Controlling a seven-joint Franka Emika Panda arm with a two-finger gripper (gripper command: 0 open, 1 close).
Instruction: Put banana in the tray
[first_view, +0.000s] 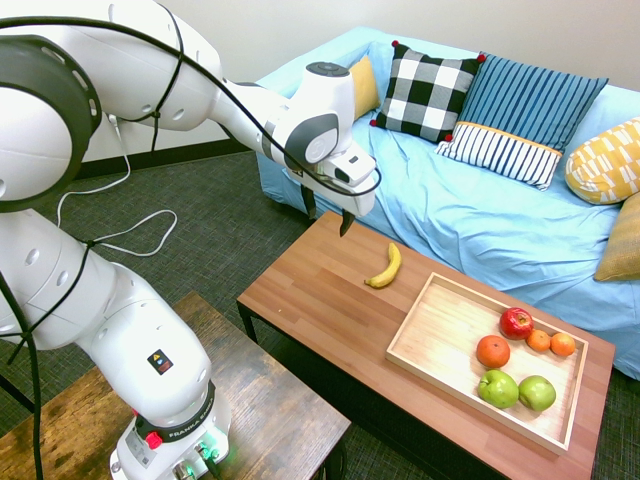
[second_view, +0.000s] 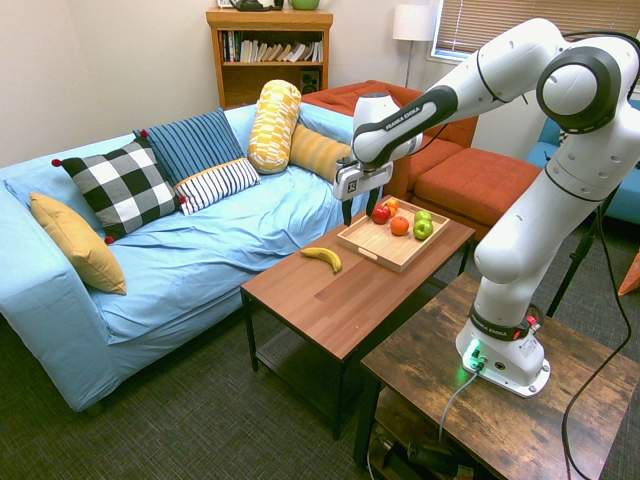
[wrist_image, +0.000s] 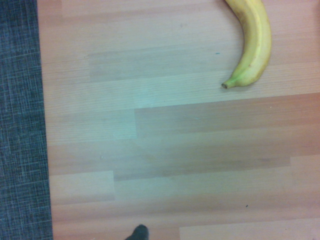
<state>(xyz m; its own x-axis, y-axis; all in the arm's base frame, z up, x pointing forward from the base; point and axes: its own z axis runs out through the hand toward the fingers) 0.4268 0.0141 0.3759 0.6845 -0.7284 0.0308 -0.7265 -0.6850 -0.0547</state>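
First exterior view: the banana (first_view: 385, 267) lies on the bare table (first_view: 320, 300), just outside the tray's (first_view: 440, 335) near corner and not touching it. The tray holds a red apple (first_view: 516, 322), three oranges (first_view: 493, 351) and two green apples (first_view: 498, 388), all crowded toward its far end; the end nearest the banana is free. The gripper (first_view: 328, 215) hangs above the table's sofa-side edge, near the banana but clear of it, holding nothing. Its two dark fingers point down with a plain gap between them, so it reads as parted.

Second exterior view: from the opposite side, the gripper (second_view: 360, 210) again hovers over the table (second_view: 350, 290), between the banana (second_view: 322, 257) and the tray (second_view: 385, 245) in picture terms, with its fingers apart and empty. The banana rests flat near the table edge facing the sofa (second_view: 150, 250).

Wrist view: only one end of the banana (wrist_image: 252, 45) shows, off to one side of the frame, over wood grain (wrist_image: 165, 140); carpet (wrist_image: 22, 125) runs along one edge. The gripper is thus not yet centred over the fruit.

Judged from this, nothing of the task is done: the approach, the grasp, the carry and the release into the tray's free end all remain.
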